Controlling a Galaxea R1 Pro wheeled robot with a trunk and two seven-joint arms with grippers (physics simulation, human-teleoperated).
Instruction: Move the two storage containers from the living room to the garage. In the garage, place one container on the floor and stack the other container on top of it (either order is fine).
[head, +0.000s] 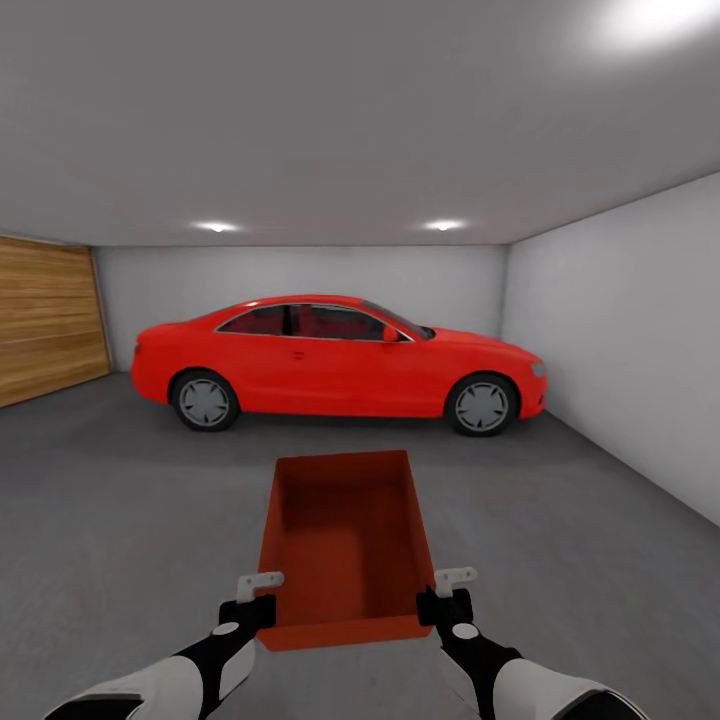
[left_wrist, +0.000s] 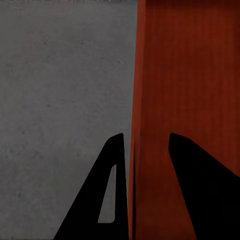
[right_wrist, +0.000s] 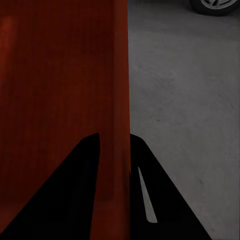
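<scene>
Careful: your left claw (head: 259, 582) and right claw (head: 455, 578) each pinch only a thin side wall of the container (head: 345, 545), at 9 and 3 o'clock, so uneven lowering onto the floor (head: 120, 500) could tilt or drop it.

A home garage: a red car (head: 335, 362) stands parked side-on across a bare room with a rough dark grey floor (head: 120, 520), plain pale grey walls (head: 620, 350) and ceiling with recessed lights (head: 215, 227). On the left, a wide wood-plank door (head: 48, 318) fills the wall, like a garage door.
</scene>
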